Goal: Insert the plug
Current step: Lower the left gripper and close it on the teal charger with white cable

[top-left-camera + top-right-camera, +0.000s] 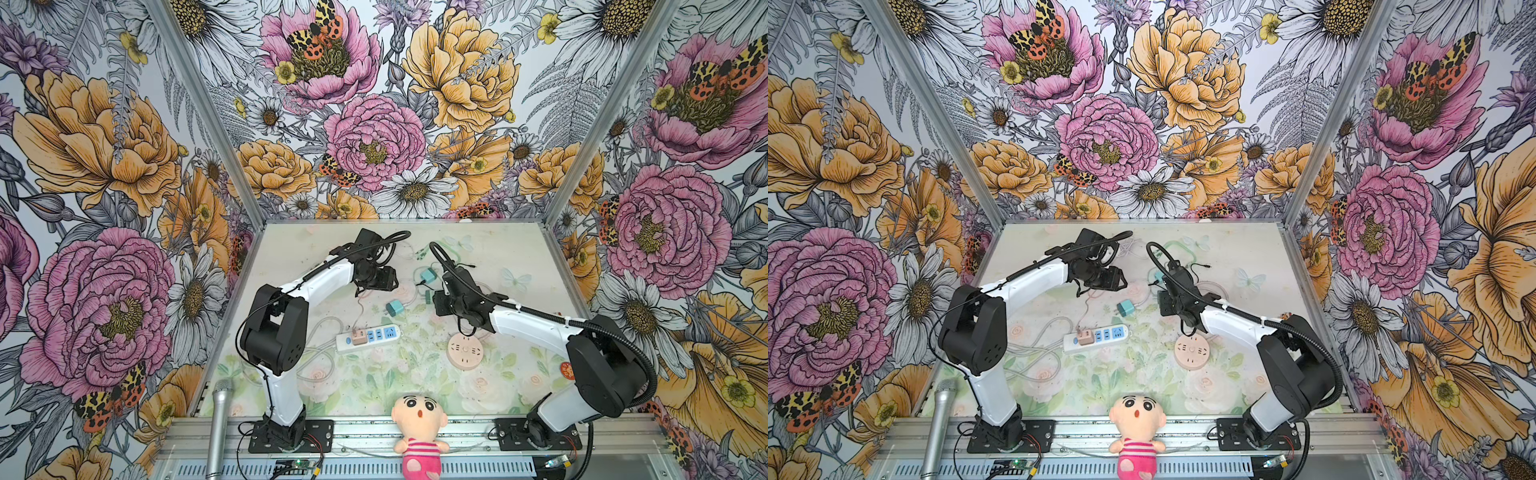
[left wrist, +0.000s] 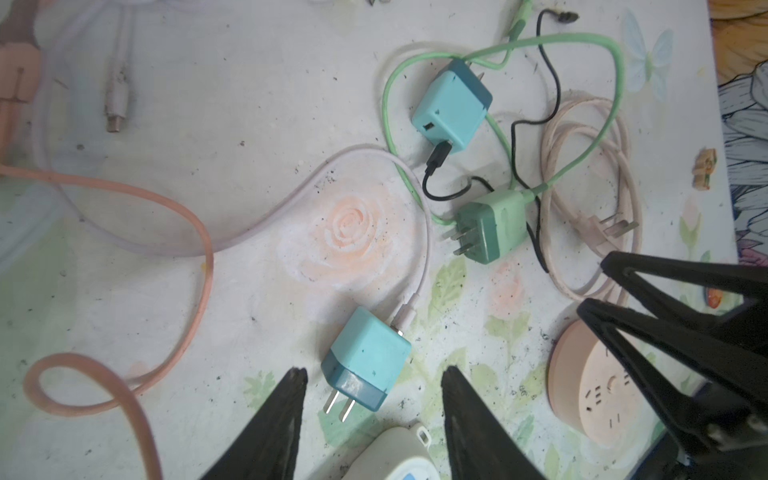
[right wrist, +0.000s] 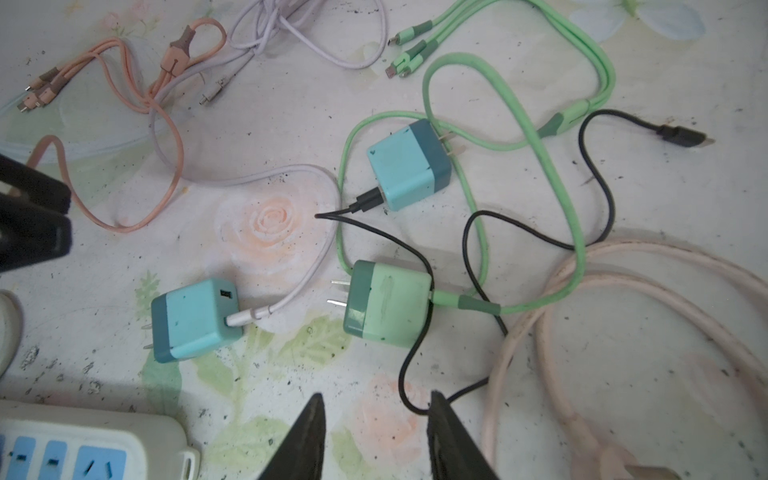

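Left pincer (image 2: 375,369) gapes empty near the teal plug (image 2: 370,357), while right pincer (image 3: 376,394) stands open, empty.

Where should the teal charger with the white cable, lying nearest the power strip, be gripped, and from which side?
Grip the teal charger across the two flat sides of its light body, coming from above. It lies flat, prongs at one end and white cable at the other, so only the side faces are free.

The tabletop (image 1: 498,249), printed with pale roses, is enclosed at nine, twelve and three o'clock by walls (image 1: 374,104) papered with large flowers.
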`<state>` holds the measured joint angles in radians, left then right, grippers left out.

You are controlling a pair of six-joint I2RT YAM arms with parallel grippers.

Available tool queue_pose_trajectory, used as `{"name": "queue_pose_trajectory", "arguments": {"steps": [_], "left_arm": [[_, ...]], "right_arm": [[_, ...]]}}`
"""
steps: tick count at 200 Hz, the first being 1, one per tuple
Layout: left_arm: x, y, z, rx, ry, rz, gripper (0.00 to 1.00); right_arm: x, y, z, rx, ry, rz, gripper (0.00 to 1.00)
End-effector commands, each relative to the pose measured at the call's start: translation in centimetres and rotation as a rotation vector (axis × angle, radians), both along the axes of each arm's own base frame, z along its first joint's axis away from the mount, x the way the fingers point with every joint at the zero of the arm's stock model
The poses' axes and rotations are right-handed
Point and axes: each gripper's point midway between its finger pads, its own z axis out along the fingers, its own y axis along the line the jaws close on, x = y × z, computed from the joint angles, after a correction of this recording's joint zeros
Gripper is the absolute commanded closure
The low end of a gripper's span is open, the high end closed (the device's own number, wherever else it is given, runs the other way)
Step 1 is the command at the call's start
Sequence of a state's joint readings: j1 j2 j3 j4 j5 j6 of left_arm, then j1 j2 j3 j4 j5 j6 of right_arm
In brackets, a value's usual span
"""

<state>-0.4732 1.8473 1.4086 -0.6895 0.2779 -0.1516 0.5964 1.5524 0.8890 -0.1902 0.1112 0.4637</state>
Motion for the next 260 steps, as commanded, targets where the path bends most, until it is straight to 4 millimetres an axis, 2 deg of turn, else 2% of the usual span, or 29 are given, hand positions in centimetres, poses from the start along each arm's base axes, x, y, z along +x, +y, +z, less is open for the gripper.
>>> {"name": "queue_pose_trajectory", "arguments": {"steps": [1,30,96,190,240,260], "left_arm": [[-1.0,0.1,-1.9,0.134,-0.025,-0.084,0.45],[-1.6,-0.8,-3.8,0.208,-0.029,-0.132,0.44],[-2.6,-0.4,-5.2,0.281,-0.036,-0.181,0.43],[-4.8,-0.6,-7.1,0.365,-0.003,-0.288,0.43],[-4.9,-0.2,-8.2,0.398,0.013,-0.287,0.43],[-4.9,-0.3,-8.5,0.394,0.026,-0.289,0.47]], "right_arm": [[0.4,-0.1,1.4,0.026,-0.041,-0.021,0.57],[0.0,-0.9,1.4,0.032,-0.038,-0.030,0.57],[-0.7,-2.4,0.9,0.055,-0.015,-0.060,0.56],[-0.8,-2.6,0.5,0.065,0.000,-0.069,0.56],[-1.1,-2.8,0.2,0.065,0.010,-0.071,0.56],[-1.2,-2.8,0.1,0.073,0.017,-0.070,0.54]]}}
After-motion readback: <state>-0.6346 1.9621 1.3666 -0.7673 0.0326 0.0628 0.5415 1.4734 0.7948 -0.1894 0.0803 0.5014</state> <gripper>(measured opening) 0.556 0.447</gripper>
